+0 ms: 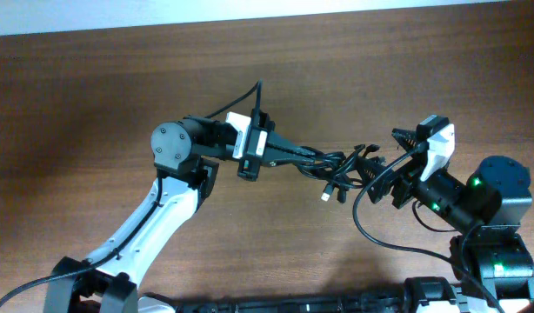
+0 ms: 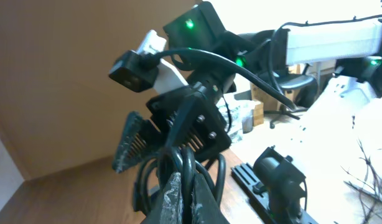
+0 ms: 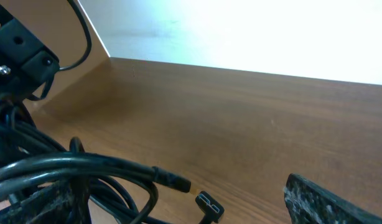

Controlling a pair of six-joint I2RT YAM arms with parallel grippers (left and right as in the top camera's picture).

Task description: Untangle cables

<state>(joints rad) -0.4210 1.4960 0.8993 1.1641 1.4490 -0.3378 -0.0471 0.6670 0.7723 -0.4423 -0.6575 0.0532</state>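
The cables point(image 1: 338, 167) are one knotted bundle of thin black cords, held high above the brown table between both arms. My left gripper point(image 1: 322, 159) reaches in from the left and is shut on a strand of the bundle. In the left wrist view its fingertips point(image 2: 173, 198) pinch one black cord point(image 2: 190, 163). My right gripper point(image 1: 384, 161) stands wide open at the bundle's right side. In the right wrist view the cords point(image 3: 85, 167) lie against its left finger point(image 3: 48, 202). Two plug ends point(image 3: 209, 206) hang free in the gap, and its right finger point(image 3: 328, 202) touches nothing.
The wooden table point(image 1: 93, 104) stretches to the left and back of the arms. A pale wall point(image 3: 241, 31) rises at the table's far edge. The right arm's base point(image 1: 497, 252) sits at the front right.
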